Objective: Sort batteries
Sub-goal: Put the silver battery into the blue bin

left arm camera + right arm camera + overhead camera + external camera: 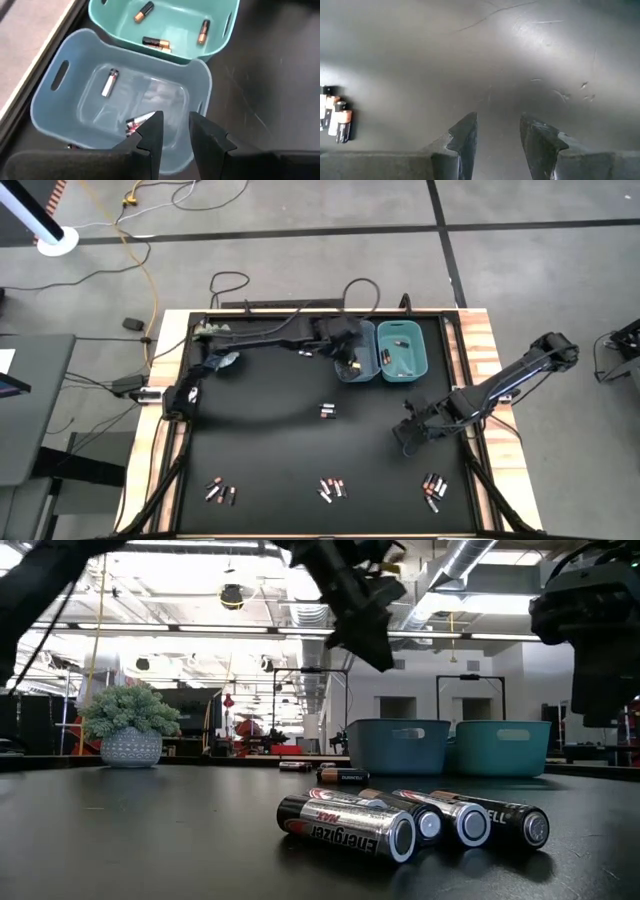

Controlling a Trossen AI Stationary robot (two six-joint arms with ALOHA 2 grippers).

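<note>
High view: the left gripper [349, 366] hovers over the grey-blue bin [357, 372] at the table's far side, jaws apart with nothing between them. Three silvery batteries [109, 82] lie in that bin; dark copper-ended batteries [157, 43] lie in the teal bin [402, 349] beside it. More batteries [327, 411] lie scattered on the black table [270, 440]. The right gripper [408, 436] waits right of centre, jaws apart, empty.

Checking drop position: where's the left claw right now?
High view: left claw hangs over the grey-blue bin at the table's far side, beside the teal bin; nothing shows between its fingers.
</note>
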